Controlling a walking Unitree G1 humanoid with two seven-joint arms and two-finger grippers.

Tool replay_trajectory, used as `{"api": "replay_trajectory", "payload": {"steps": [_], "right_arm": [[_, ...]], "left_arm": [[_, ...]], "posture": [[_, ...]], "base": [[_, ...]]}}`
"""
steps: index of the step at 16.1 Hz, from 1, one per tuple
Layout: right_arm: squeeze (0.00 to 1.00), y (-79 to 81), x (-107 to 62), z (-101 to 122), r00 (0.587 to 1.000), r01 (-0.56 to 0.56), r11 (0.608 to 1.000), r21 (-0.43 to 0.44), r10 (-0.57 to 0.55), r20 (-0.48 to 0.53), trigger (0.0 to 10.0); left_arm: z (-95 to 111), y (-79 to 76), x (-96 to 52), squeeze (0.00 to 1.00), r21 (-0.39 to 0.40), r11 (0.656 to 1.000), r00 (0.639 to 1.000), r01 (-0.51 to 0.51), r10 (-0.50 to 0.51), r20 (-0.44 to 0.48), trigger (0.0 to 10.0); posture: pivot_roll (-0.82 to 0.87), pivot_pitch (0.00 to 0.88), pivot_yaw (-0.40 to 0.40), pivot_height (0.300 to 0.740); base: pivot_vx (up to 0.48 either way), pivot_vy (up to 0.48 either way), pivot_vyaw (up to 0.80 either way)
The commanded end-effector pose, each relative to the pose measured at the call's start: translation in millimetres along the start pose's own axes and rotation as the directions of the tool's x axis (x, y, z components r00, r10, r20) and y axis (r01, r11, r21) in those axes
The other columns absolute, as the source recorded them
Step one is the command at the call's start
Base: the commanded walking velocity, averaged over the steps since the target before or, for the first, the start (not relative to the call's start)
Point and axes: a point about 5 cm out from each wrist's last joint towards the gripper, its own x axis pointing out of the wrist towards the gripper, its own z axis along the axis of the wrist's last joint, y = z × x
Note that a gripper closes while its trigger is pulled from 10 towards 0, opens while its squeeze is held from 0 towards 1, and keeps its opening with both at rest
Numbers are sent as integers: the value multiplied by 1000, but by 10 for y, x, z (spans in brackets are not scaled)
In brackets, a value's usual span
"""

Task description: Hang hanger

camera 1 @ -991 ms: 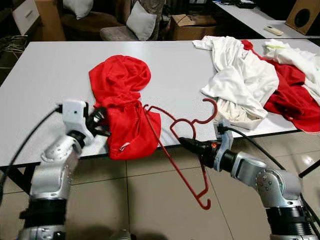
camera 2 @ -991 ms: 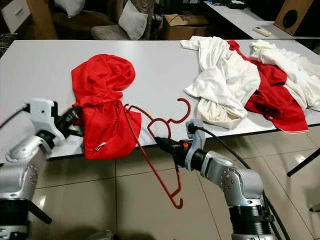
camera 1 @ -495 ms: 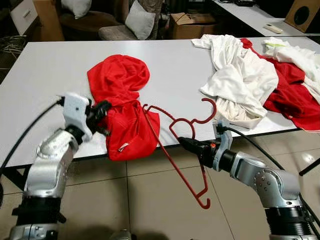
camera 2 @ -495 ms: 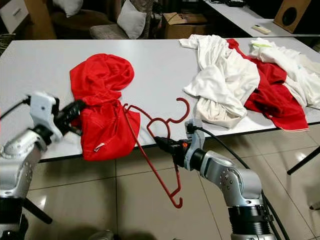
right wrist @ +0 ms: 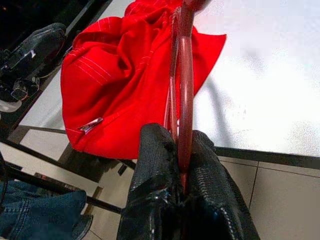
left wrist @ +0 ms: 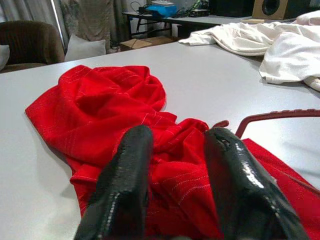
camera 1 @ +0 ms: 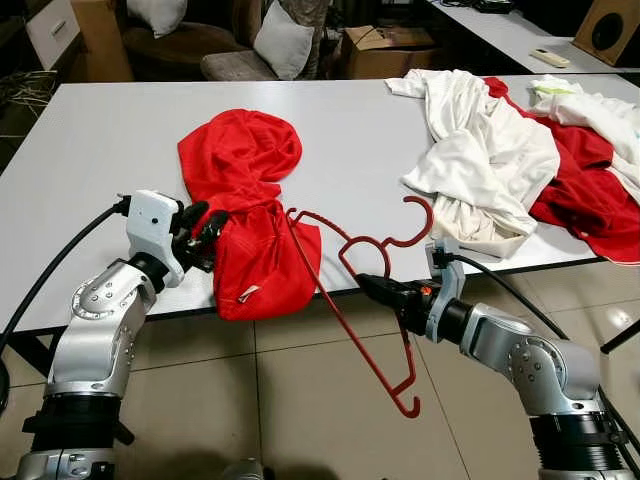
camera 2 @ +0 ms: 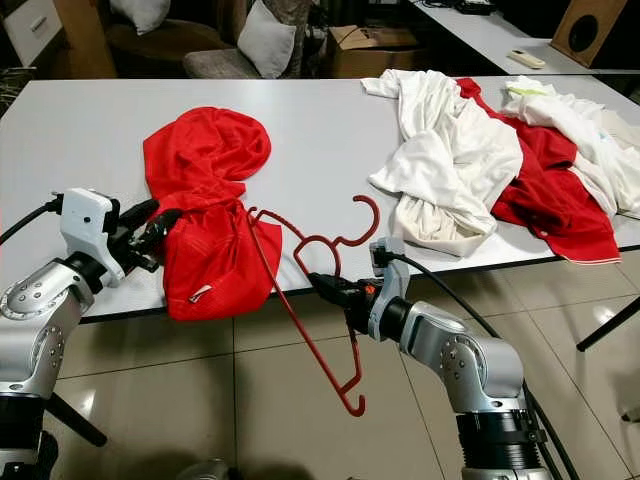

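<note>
My head cameras look forward and down across the white tabletop (camera 1: 90, 150). My left wrist camera sits low and close behind the crumpled red cloth garment (left wrist: 115, 110); my right wrist camera sees it at 11 o'clock.

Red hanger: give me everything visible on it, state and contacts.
The thin red plastic clothes hanger is clamped near its neck by the right end effector. Its hook curls up over the white table edge. One arm reaches over the crumpled red shirt draped over that edge; the other slants down off the table toward the tiled floor, ending in a small upturned hook. The left end effector is open against the shirt.
</note>
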Motion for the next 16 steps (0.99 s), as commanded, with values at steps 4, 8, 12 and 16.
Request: {"api": "replay_trajectory", "payload": {"steps": [4, 8, 12, 16], "right_arm": [[0, 9, -22, 35, 1000, -1, 1000, -16, 1, 14, 10000], [0, 9, -23, 35, 1000, -2, 1000, -16, 2, 15, 10000], [0, 17, -43, 50, 1000, -11, 1000, -28, 11, 16, 10000], [0, 21, -37, 43, 1000, -15, 999, -32, 15, 14, 10000]], "left_arm": [[32, -5, 11, 522, 23, 1000, 1000, 11, -11, 7, 10000], [15, -3, -1, 1000, 25, 999, 1000, 20, -20, 6, 10000], [-690, -92, -8, 0, -457, 887, 996, -66, 29, -87, 10000], [-734, -60, 5, 0, -468, 881, 996, -64, 31, -79, 0]], "posture": [[-54, 0, -3, 740], [-56, 0, -2, 740], [-76, 0, 2, 740], [-75, 0, 4, 740]], "base": [[0, 0, 0], [0, 0, 0], [0, 0, 0], [0, 0, 0]]}}
